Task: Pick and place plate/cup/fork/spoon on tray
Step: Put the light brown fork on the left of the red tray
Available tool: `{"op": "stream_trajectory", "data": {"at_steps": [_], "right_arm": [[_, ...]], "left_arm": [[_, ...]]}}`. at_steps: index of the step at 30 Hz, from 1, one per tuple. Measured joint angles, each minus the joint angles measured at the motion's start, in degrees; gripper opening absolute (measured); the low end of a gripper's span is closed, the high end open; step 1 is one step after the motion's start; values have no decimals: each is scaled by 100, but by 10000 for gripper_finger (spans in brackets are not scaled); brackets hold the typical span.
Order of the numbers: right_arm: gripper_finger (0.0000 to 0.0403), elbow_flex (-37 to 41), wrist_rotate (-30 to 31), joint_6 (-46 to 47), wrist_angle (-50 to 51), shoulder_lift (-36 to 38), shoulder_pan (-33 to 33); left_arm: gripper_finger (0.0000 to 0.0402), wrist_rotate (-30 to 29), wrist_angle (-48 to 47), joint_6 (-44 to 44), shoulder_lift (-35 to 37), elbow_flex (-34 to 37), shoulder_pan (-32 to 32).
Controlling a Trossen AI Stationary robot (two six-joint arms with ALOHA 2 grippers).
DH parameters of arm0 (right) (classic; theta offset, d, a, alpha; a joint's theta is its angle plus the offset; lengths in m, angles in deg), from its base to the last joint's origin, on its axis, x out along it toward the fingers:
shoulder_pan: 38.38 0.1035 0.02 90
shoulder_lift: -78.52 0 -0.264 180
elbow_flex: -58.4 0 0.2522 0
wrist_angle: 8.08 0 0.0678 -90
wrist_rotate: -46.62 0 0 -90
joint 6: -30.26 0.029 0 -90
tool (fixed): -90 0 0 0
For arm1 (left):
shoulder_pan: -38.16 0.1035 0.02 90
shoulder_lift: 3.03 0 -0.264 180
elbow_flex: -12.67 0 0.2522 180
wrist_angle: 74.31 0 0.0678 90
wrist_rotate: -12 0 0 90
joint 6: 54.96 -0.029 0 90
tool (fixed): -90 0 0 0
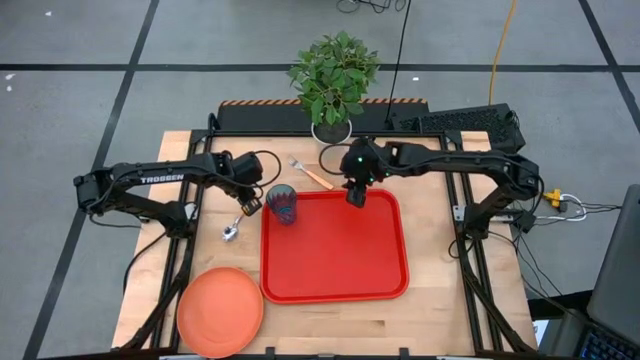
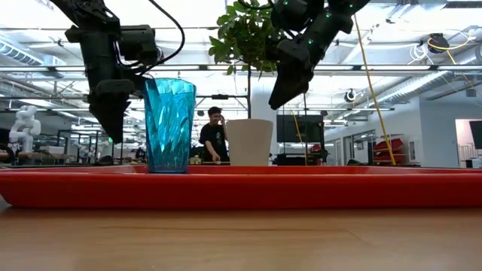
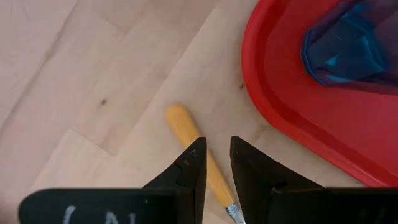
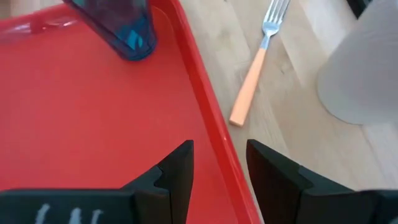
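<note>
Beside the tray's (image 1: 335, 288) left edge the spoon (image 1: 238, 221) lies on the worktop, and the left gripper (image 3: 216, 163) hangs over its handle with fingers slightly apart, holding nothing. I think it should come straight down astride the handle and pinch it squarely. Right gripper (image 4: 219, 167), spread and empty, waits over the tray's far edge near the fork (image 4: 256, 60).
</note>
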Motion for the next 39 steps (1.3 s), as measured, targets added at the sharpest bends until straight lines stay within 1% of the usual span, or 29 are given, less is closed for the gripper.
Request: {"op": "stream_trajectory", "data": {"at_steps": [5,14,20,24,28,32,35,39], "right_arm": [[141,-207,5,105,284,0,-24],[141,-224,3,97,321,0,-6],[141,-224,3,166,1027,0,-6],[141,-222,3,162,1186,0,-6],[141,-222,2,138,1062,0,-31],[141,-222,3,59,763,-77,-35],[141,-222,-7,-13,484,-304,-71],[141,-355,-143,-122,366,-866,-170]], "left_arm": [[74,-132,7,-59,0,0,0],[74,-162,-25,120,0,0,0],[74,-160,-24,185,-2,0,0],[74,-112,-45,255,-2,0,0],[74,-127,35,463,-2,0,0],[74,-340,438,620,-2,0,0],[74,-428,583,622,-2,0,0],[74,-741,703,630,-2,0,7]]}}
